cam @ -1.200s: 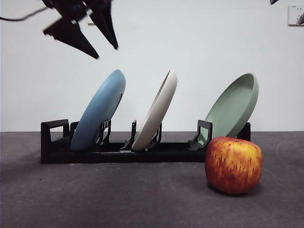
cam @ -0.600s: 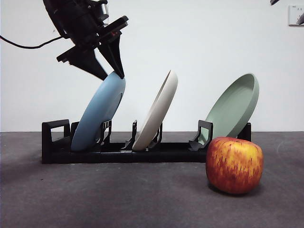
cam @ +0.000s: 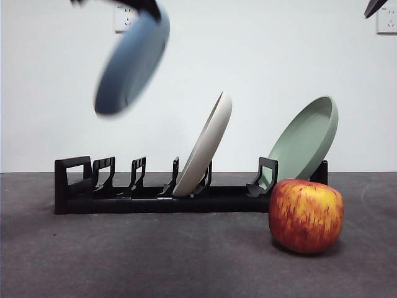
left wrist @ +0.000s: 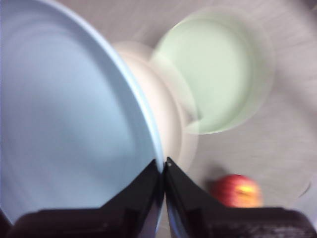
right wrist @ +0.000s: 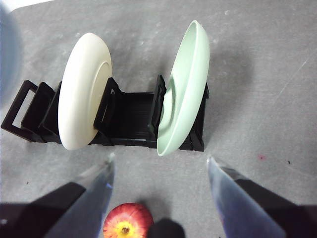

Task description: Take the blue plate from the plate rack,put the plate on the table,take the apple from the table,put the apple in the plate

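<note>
Blue plate (cam: 131, 62) hangs clear above the plate rack (cam: 155, 195), rim pinched in the left gripper's (left wrist: 163, 166) jaws; right gripper (right wrist: 161, 171) waits part open above the apple (cam: 305, 215).

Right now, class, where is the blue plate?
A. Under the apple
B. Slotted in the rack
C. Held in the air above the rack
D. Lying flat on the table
C: the left gripper clamps the blue plate by its rim, well above the plate rack, whose end slots stand empty.

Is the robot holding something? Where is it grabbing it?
Yes. The left gripper holds the blue plate by its rim, in the air. The right gripper holds nothing.
</note>
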